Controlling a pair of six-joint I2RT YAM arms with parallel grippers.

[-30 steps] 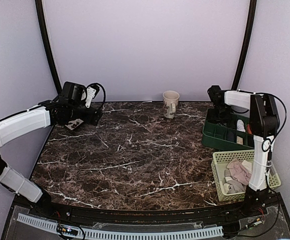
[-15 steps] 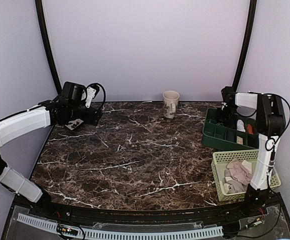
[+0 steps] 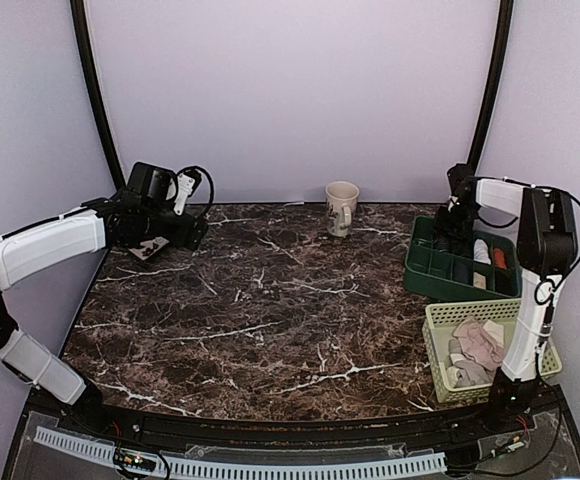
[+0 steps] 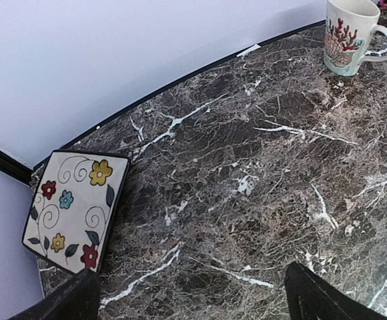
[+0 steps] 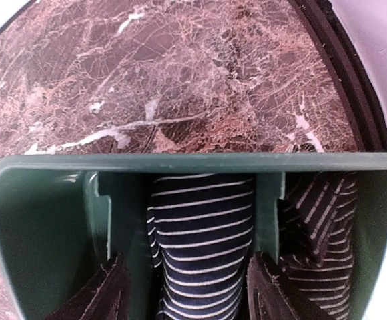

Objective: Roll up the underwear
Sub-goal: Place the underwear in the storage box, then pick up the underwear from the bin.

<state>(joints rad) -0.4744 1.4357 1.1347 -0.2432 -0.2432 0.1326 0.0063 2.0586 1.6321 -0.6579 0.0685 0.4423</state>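
**Sorting stage of the rolling task.** The right gripper [image 5: 193, 293] hangs over the tray [image 5: 180, 163] at the far right corner of the table [image 3: 270, 300]. Its jaws are parted and straddle a navy roll [image 5: 200, 227] standing in one compartment. The cloth looks unpinched, so this roll is judged delivered, kept in shape by the compartment walls. A second striped piece [image 5: 320, 220] fills the neighbouring compartment. The pink underwear [image 3: 475, 342] lies loose in the basket [image 3: 465, 309] at the near right corner and is probably the supply for further rolling. The left gripper [image 4: 193, 300] is wide open and empty above the far left corner, near a flowered tile [image 4: 73, 210], which keeps it clear of the working side. The mug [image 4: 347, 33] on the far edge plays no part.
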